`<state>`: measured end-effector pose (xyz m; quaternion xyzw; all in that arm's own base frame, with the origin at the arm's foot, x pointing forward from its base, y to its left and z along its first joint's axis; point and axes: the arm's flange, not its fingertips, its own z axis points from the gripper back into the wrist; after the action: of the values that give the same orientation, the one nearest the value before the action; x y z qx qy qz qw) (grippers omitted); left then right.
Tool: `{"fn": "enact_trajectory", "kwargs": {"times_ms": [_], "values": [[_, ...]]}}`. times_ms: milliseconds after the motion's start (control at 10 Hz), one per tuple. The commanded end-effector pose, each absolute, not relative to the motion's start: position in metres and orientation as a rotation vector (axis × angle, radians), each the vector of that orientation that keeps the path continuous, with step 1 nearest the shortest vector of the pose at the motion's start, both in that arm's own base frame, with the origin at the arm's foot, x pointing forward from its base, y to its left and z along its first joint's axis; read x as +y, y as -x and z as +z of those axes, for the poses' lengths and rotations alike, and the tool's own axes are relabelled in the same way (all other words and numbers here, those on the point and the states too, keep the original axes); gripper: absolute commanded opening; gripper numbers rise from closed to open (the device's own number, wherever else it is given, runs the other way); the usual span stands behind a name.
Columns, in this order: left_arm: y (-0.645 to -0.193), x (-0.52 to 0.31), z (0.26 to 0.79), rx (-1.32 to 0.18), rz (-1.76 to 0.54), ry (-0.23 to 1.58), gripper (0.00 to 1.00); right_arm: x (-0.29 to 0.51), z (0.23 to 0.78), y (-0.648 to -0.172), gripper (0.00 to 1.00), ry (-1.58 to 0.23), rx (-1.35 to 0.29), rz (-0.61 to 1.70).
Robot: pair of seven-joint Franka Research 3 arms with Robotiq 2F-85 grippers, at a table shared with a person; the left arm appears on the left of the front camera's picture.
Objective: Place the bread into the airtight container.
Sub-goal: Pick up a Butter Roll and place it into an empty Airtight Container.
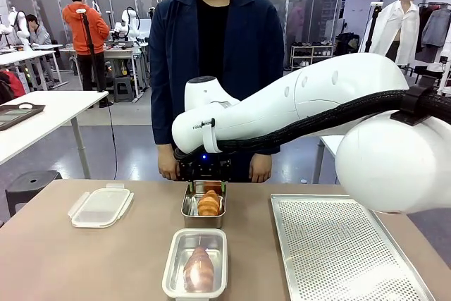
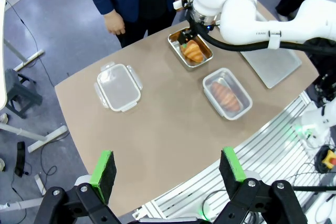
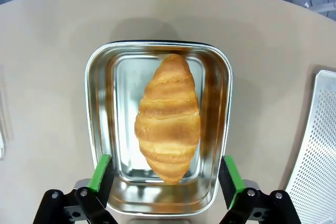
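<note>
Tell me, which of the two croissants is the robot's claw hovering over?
The croissant in the metal tin, on the person's side. The open right gripper hangs above it. The other croissant lies in the clear container.

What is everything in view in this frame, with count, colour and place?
golden croissant: 1, golden brown, lying in the metal tin.
rectangular steel tin: 1, silver, far middle of the table, near the person.
darker brown bread: 1, reddish brown, inside the clear container.
clear plastic airtight container: 1, transparent, near middle of the table, open.
clear container lid: 1, transparent, lying apart on the table's left.
perforated metal tray: 1, silver, right side.
round-edged table: 1, tan.
person's hands: 2, at the far table edge.
left gripper: 1, black with green pads, open, high above the table.
right gripper: 1, open, over the tin, pads either side of the croissant's near end.
</note>
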<state>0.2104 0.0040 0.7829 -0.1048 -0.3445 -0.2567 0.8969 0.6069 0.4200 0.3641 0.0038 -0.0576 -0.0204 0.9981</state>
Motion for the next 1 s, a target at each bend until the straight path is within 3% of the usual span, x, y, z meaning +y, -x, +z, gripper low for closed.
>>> {"fn": "enact_trajectory", "kwargs": {"times_ms": [0,900], "values": [[-0.2104,0.0028,0.7834,-0.714,-0.555,0.232,1.00,0.4210,0.3659,-0.6061,1.00,-0.003,-0.117,-0.043],[-0.2104,0.0028,0.7834,-0.714,-0.555,0.232,1.00,0.4200,0.3641,-0.6069,0.98,-0.008,-0.115,-0.041]]}}
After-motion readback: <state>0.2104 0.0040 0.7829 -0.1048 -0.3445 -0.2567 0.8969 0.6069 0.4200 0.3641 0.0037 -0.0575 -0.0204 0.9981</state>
